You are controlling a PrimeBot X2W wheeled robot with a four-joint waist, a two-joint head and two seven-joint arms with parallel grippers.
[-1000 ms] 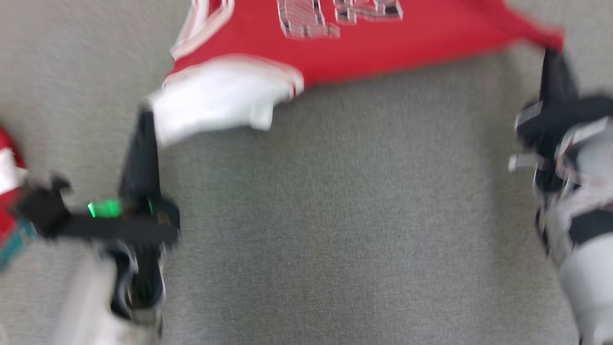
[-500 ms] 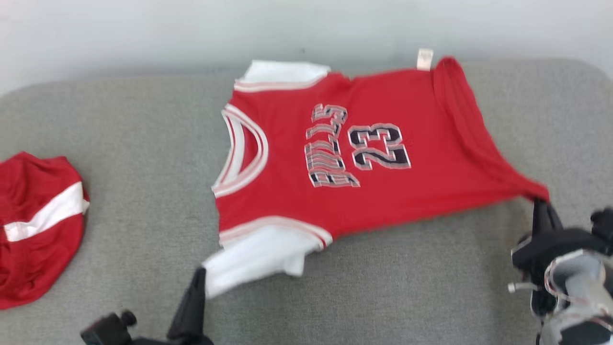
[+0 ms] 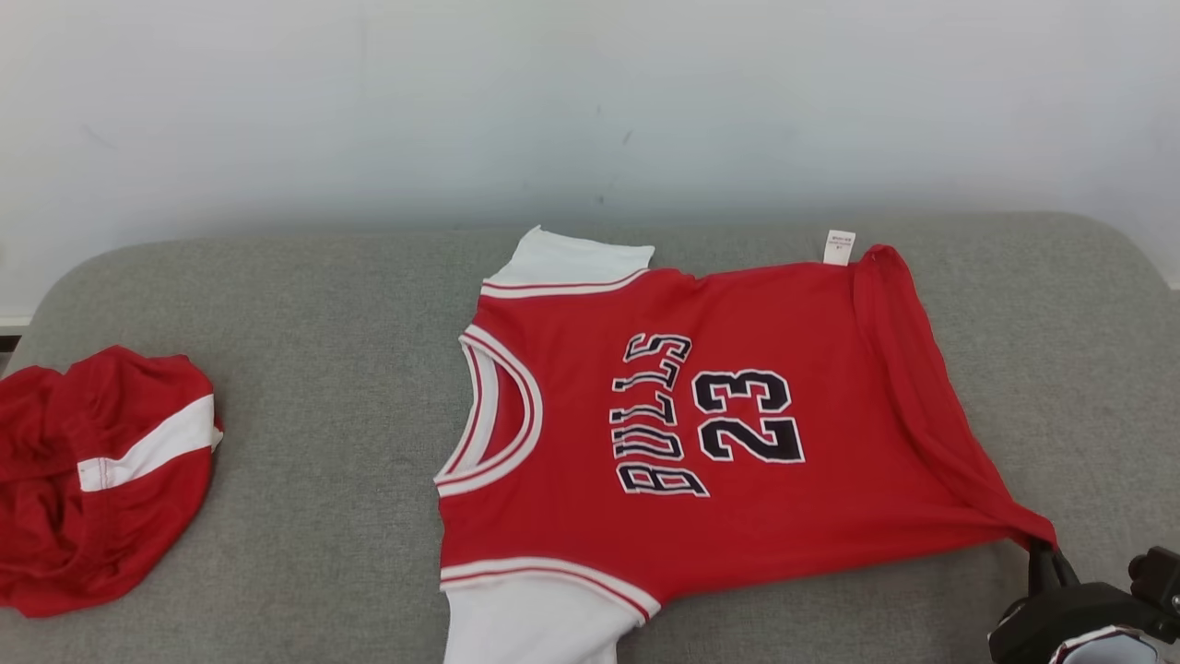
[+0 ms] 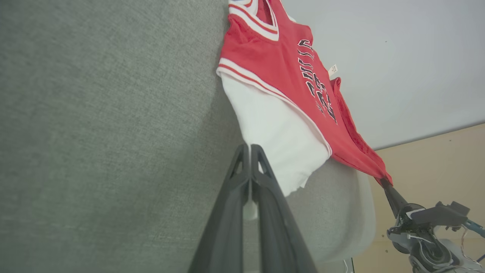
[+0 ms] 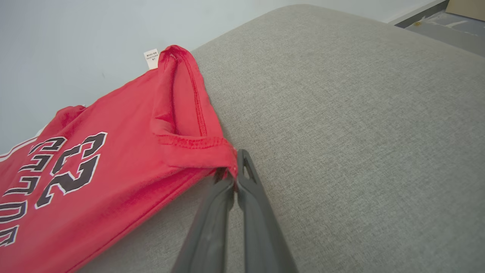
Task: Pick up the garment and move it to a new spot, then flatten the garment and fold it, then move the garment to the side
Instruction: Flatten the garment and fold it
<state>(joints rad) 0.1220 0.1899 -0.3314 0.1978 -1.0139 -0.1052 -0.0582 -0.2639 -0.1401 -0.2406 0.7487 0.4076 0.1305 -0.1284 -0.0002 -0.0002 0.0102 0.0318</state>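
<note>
Right end effector (image 5: pixel 237 168) pinches jersey (image 3: pixel 737 415) hem (corner); left end effector (image 4: pixel 250 148) pinches white sleeve (image 4: pixel 273 125).

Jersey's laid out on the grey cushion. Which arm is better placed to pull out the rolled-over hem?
Right, probably. The right gripper is shut on the red jersey at its hem corner, right where the rolled hem ends. The left gripper pinches the white sleeve at the far end.
</note>
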